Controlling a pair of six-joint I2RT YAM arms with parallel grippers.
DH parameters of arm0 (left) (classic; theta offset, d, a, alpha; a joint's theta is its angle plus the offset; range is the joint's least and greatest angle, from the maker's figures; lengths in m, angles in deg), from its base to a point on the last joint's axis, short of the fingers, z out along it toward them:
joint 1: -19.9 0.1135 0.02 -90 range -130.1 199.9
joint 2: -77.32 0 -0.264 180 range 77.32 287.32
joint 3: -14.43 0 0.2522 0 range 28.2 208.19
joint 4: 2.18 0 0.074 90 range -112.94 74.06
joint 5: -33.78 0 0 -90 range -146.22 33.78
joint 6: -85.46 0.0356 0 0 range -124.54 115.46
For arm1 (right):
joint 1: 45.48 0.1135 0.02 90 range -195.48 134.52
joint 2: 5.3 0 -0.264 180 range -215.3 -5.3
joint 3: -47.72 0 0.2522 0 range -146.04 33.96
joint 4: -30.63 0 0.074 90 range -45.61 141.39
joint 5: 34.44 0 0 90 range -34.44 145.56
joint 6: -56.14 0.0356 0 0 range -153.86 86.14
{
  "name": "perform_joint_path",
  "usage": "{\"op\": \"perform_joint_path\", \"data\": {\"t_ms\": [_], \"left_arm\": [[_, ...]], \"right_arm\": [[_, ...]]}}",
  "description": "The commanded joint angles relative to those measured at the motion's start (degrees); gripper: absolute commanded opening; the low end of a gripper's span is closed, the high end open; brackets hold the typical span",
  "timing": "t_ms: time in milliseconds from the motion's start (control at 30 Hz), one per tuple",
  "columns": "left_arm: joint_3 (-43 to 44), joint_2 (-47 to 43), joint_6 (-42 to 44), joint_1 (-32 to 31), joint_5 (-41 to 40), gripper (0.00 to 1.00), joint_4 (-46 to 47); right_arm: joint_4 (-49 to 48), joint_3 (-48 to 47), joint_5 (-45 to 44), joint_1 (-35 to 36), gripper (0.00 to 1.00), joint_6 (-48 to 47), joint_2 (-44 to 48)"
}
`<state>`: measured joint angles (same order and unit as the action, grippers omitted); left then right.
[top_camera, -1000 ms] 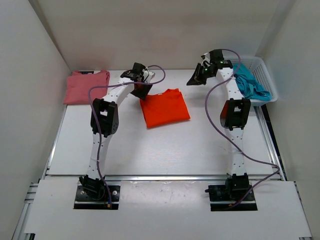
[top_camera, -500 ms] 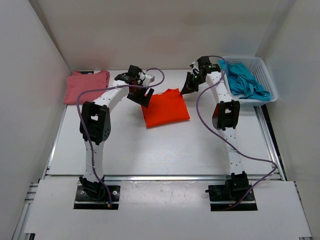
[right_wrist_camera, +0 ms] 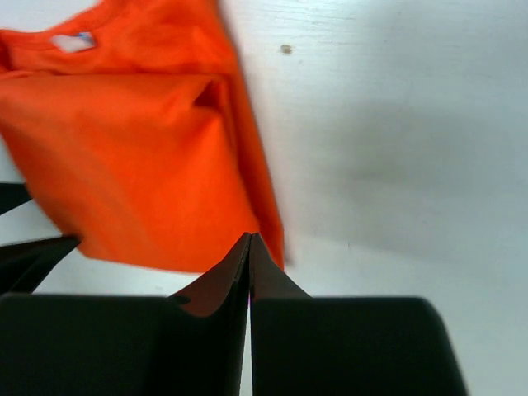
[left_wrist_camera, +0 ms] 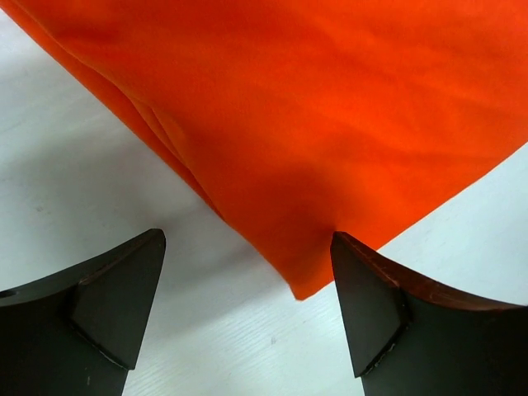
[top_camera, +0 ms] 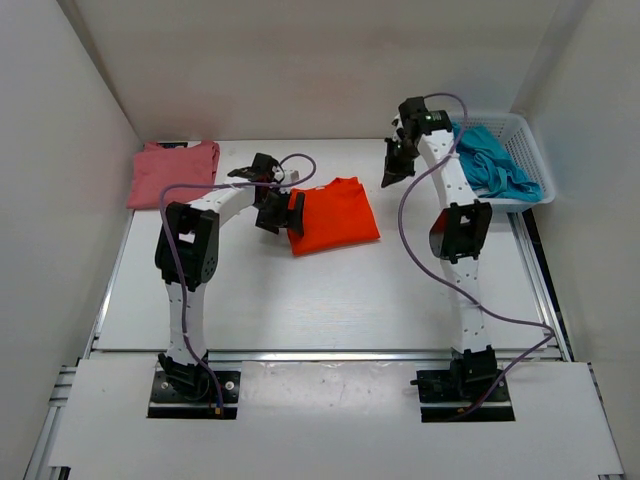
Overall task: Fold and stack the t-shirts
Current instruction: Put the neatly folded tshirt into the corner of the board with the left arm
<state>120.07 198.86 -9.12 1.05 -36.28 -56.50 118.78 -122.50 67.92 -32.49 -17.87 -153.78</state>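
The left arm rises from its base, bends at the elbow and reaches low across the white counter (top_camera: 330,300) to the left edge of the bright orange folded cloth t-shirt (top_camera: 335,215). The right arm stretches far back, with its wrist held high beside the white plastic lattice basket (top_camera: 530,150).

The orange shirt lies folded into a rough rectangle at mid-counter, collar towards the back. The dusty rose-pink folded t-shirt (top_camera: 172,172) lies flat in the back left corner. The teal-blue t-shirt (top_camera: 490,165) sits crumpled in the basket.

The left end effector (top_camera: 278,208) has its jaws spread wide on either side of a corner of the orange shirt and grips nothing. One finger may be brushing the cloth's edge, but the wrist view is too close to say. The right end effector (top_camera: 392,168) has its fingers pressed together, empty, above bare counter just right of the orange shirt.
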Motion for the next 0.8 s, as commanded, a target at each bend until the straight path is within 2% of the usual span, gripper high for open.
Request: {"op": "perform_joint_path", "data": {"t_ms": [0, 233, 267, 433, 533, 767], "left_arm": [[1.91, -1.92, -4.9, 0.92, 2.19, 0.92, 3.64], [1.64, 2.3, -10.71, 2.76, 3.42, 0.93, 4.7], [1.64, 3.35, -11.15, 2.59, 4.04, 0.99, 4.96], [3.22, 6.61, -13.87, 2.77, 8.34, 0.99, 5.4], [2.78, 7.84, -15.28, 3.03, 9.06, 0.97, 6.1], [2.25, 9.33, -15.11, 2.42, 7.92, 0.95, 6.54]], "right_arm": [[1.99, 0.8, -6.11, 1.94, 0.03, -0.87, 10.93], [2.16, 5.9, -9.9, 3.53, 0.01, -0.43, 15.5], [2.25, 5.99, -9.46, 3.44, 0.01, -0.26, 14.72], [1.64, 3.98, -5.52, 0.99, 0.01, 1.41, 7.35], [2.6, -3.57, -2.79, -0.33, 0.0, 2.29, 0.49], [2.43, -1.56, 2.22, -0.51, 0.03, 3.0, -5.32]]}}
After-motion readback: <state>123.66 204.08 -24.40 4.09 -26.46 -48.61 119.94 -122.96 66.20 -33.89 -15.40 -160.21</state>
